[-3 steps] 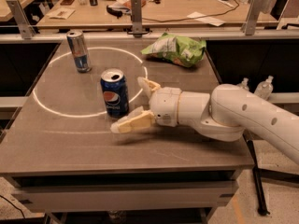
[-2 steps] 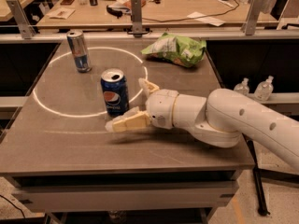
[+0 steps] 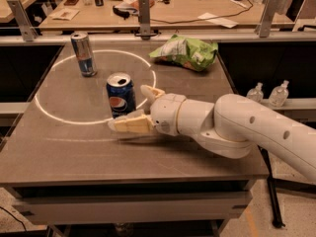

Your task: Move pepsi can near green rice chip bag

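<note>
Gripper at pepsi can, desk view, one arm.

Near: gripper (image 3: 128,107) low over the desk (image 3: 74,152), jaws spread wide and holding nothing, one finger in front of the pepsi can (image 3: 121,95), the other just behind its right side; contact cannot be told. Pepsi can upright on the white ring (image 3: 44,115), well apart from the green rice chip bag (image 3: 185,52) at the far right. Slim silver can (image 3: 84,53) upright, far left. Beyond: cluttered bench (image 3: 187,9). Since a second ago the gripper has come closer around the can; the can has stayed put.
</note>
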You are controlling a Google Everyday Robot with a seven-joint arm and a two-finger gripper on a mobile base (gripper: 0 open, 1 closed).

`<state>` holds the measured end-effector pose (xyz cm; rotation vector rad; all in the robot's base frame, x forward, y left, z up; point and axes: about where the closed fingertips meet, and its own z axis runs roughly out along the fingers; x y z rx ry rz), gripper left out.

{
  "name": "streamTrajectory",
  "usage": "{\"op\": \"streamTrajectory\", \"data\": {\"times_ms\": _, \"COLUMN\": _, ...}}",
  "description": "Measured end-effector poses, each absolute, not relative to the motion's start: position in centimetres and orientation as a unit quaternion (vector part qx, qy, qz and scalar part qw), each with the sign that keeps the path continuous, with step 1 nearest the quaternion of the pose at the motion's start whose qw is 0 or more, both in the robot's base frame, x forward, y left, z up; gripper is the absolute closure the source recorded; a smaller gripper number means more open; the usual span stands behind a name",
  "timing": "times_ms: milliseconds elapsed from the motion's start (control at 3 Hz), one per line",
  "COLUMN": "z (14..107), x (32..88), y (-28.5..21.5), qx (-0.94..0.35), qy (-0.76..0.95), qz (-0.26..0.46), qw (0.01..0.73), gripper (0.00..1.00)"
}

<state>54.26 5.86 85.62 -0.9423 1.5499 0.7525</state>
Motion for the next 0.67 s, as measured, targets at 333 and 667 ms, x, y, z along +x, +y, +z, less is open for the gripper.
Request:
{"op": "streamTrajectory", "data": {"times_ms": 333, "z": 85.3, "x": 54.78, "y": 6.34, "qx": -0.405, "qy": 0.656, "qz": 0.319, "qw": 0.552, "gripper": 0.42}}
{"op": "streamTrajectory", "data": {"times_ms": 667, "z": 85.1, "x": 54.93, "y": 6.58, "qx": -0.415, "qy": 0.651, "qz": 0.329, "qw": 0.545, "gripper": 0.64}}
